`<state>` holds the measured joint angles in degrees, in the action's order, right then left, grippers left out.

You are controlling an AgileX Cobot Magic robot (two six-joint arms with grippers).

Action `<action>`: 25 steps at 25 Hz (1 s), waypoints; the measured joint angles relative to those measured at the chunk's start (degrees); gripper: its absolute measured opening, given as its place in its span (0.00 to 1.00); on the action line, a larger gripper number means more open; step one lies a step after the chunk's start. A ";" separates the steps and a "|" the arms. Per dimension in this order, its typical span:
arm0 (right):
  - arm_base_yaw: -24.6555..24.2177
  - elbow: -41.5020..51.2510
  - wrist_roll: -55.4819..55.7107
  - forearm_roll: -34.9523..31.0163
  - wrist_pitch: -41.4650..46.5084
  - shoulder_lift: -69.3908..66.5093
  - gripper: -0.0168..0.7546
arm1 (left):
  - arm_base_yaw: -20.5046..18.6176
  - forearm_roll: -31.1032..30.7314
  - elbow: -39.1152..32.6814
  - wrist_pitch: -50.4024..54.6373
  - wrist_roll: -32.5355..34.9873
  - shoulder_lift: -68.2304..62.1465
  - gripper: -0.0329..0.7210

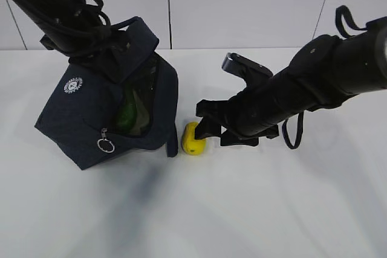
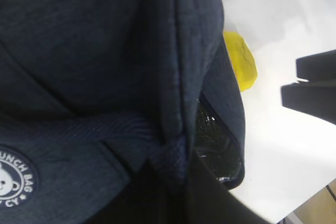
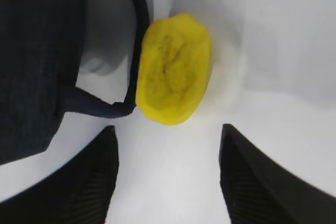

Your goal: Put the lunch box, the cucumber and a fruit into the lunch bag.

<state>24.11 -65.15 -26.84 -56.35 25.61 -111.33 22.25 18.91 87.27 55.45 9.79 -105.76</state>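
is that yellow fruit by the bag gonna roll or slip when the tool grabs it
The fruit looks oval, so it may roll if nudged. Its dull, dimpled skin probably grips fairly well. It sits against the lunch bag, which may steady it.

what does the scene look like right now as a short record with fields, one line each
lunch bag: tilted, mouth open, its top held up by the left gripper, shut on the fabric
inside bag: something green shows through the opening
fruit: yellow, on the white table beside the bag's lower edge
right gripper: open, fingers short of the fruit, not touching it
fruit packed: not yet
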 joint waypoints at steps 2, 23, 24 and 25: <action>0.00 -1.25 -0.05 -0.68 -0.09 -1.61 0.62 | 0.00 0.00 0.00 0.00 0.00 0.00 0.03; 0.00 -11.85 -0.18 -5.75 3.04 -13.14 0.44 | 0.00 0.00 0.00 0.11 0.13 0.00 0.03; 0.00 -11.85 -0.89 -5.84 3.27 -13.14 0.42 | 0.00 0.00 0.00 0.11 0.16 0.00 0.03; 0.00 -11.85 -1.53 -5.84 3.39 -13.03 0.41 | 0.00 0.00 0.00 0.11 0.25 0.00 0.03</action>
<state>24.11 -77.01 -28.36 -62.19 29.00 -124.36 22.25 18.91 87.27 55.57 10.04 -105.76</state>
